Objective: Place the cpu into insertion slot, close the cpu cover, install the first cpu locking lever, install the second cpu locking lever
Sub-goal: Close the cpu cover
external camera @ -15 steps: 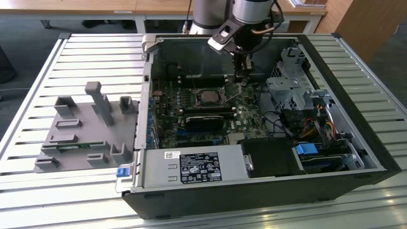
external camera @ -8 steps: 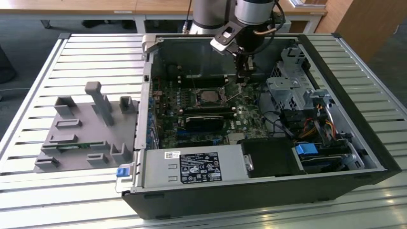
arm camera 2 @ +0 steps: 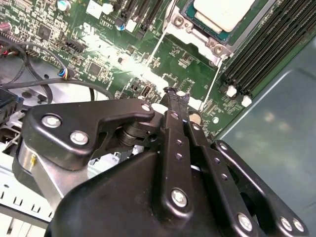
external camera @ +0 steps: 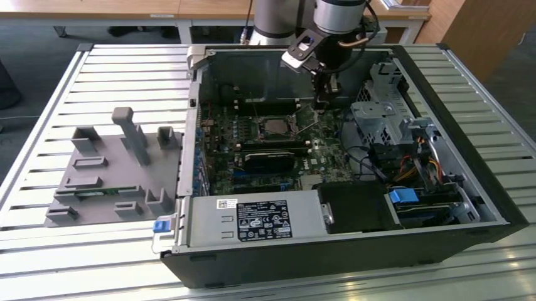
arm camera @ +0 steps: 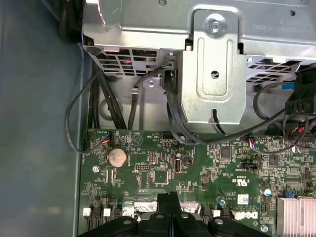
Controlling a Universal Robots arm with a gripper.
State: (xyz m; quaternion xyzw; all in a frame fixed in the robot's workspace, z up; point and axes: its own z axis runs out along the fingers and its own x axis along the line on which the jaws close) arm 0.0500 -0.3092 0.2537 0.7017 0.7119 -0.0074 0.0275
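An open computer case (external camera: 469, 188) lies on the slatted table. The insertion slot (external camera: 275, 127) sits in the middle of the green board. In the second wrist view the cpu (arm camera 2: 224, 12) lies in it, silver top up, with the cpu cover (arm camera 2: 195, 33) framing it. Two thin metal locking levers (arm camera 2: 154, 52) (arm camera 2: 213, 81) stick out from the socket's edge over the board. My gripper (external camera: 325, 103) hangs just above the board, beside the slot toward the exterior view's right. Its black fingertips (arm camera 2: 173, 94) (arm camera: 169, 196) are pressed together and shut, with nothing between them.
A silver drive cage (arm camera: 212, 74) with bundled cables (arm camera: 106, 103) stands close beside the gripper. Long memory slots (arm camera 2: 261, 44) run along the socket. A silver power supply (external camera: 260, 219) fills the case's near end. A grey fixture tray (external camera: 109, 169) lies at the exterior view's left.
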